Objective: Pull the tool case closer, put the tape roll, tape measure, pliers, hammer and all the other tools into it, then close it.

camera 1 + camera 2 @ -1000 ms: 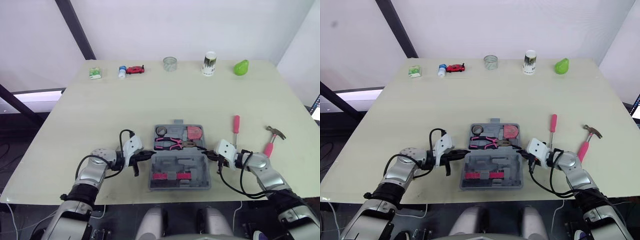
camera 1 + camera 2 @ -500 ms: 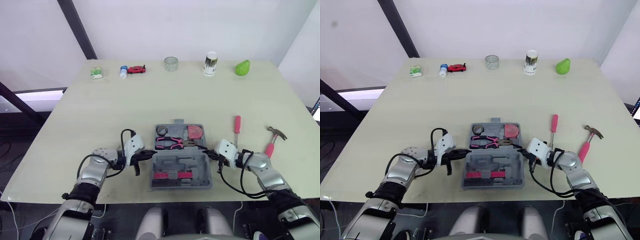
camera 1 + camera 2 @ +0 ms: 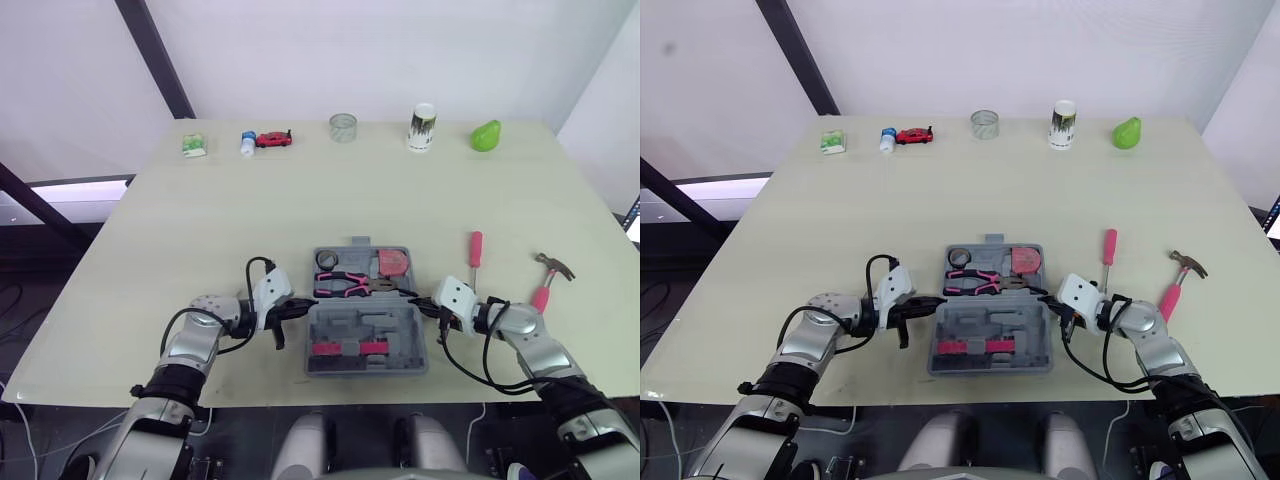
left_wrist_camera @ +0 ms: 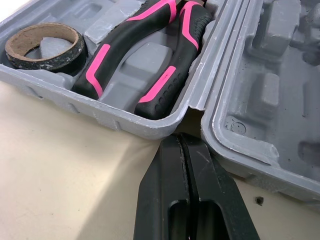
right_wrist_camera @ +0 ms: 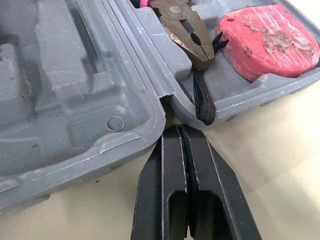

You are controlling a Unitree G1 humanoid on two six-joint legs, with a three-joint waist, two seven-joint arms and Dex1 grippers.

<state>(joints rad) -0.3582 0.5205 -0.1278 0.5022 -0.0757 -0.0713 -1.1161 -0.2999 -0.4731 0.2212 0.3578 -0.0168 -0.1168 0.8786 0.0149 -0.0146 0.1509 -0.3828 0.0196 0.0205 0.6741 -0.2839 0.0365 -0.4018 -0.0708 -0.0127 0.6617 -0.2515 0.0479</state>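
**Open tool case flanked by two closed grippers**

The grey tool case [image 3: 365, 325] is seen lying open and flat near the front edge of the bench [image 3: 200, 220], between the two arms. In its far half the tape roll [image 4: 42, 45] is seated at the left, the pliers [image 4: 145, 50] in the middle and the red tape measure [image 5: 270, 40] at the right. The left gripper [image 4: 182, 145] is held with its fingers pressed together, and its tip is placed at the hinge notch on the case's left side. The right gripper [image 5: 175, 132] is likewise closed on nothing, with its tip set at the hinge notch on the right side. To the right of the case, the screwdriver [image 3: 475, 250] and, further right, the hammer [image 3: 546, 275] are left lying on the bench.
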